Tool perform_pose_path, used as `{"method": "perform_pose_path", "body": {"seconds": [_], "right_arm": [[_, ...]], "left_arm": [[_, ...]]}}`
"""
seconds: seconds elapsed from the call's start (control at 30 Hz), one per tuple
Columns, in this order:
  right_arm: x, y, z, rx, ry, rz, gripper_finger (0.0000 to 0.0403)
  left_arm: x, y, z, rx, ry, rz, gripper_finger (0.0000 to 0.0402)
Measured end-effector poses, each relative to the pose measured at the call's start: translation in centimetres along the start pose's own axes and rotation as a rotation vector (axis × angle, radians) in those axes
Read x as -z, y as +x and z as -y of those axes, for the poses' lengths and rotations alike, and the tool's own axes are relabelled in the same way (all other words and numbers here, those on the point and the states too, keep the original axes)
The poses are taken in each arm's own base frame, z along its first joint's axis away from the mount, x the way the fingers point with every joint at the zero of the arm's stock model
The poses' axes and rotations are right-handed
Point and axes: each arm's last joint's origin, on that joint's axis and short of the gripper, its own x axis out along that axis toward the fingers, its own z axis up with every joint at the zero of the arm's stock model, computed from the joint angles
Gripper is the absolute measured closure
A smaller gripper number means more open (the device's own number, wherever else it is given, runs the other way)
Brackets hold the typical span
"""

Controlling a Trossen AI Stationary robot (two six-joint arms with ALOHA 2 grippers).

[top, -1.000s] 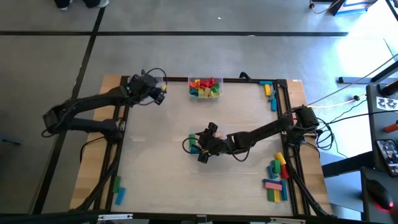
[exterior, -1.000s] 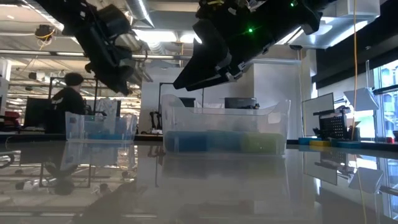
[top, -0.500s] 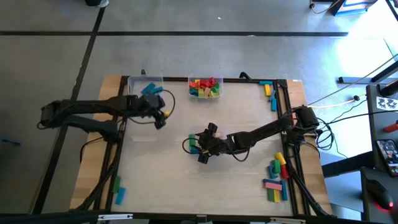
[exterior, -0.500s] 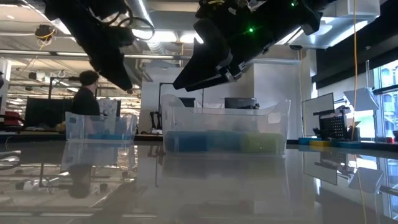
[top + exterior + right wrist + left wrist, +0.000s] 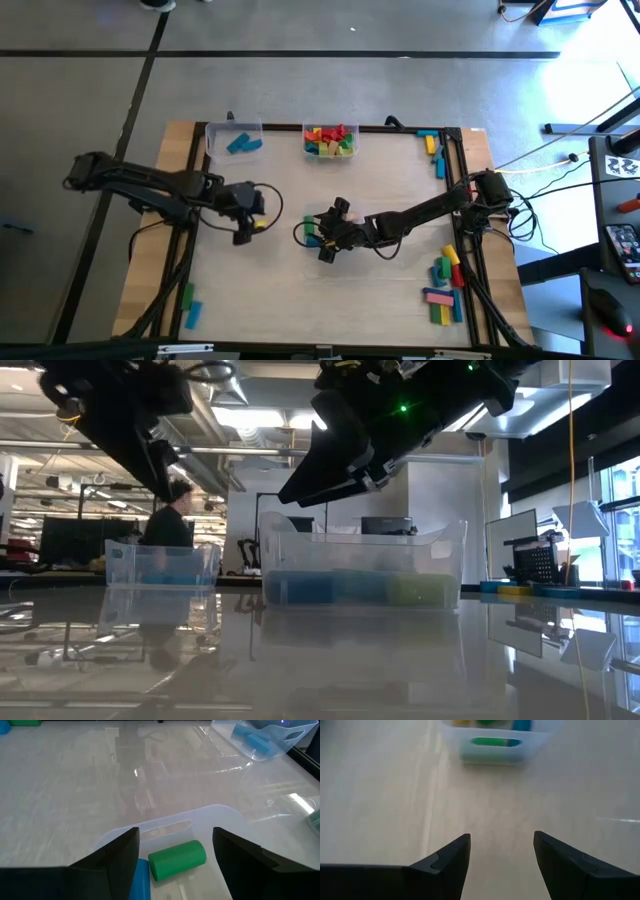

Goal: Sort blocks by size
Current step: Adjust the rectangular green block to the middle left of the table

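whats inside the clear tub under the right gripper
The right wrist view shows a green cylinder block and part of a blue block in the clear tub. The right gripper hides the rest.

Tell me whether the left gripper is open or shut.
Open: in its wrist view the left gripper has its fingers spread apart with bare table between them.

The left claw (image 5: 243, 226) now hangs over the bare tabletop (image 5: 250, 290) toward its middle, near the right claw, having swung away from the far left corner. That move uncovers the clear tub (image 5: 232, 140) in the corner, with blue blocks (image 5: 243, 144) lying in it. In the low view, the person (image 5: 172, 528) in the room behind has walked rightward and now stands just behind that tub.
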Motion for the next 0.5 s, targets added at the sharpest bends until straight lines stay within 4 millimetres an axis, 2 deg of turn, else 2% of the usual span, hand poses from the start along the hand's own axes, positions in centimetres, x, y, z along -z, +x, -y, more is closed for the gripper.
{"method": "perform_pose_path", "body": {"seconds": [0.23, 0.5], "right_arm": [[0.0, 0.0, 0.0, -0.01, 0.0, -0.002, 0.0155], [0.0, 0.0, -0.1, -0.034, 0.003, -0.007, 0.0155]], "left_arm": [[-0.6, -0.1, 1.2, 0.048, 0.012, 0.084, 0.019], [-0.2, -0.7, 4.8, 0.164, 0.101, 0.132, 0.019]]}}
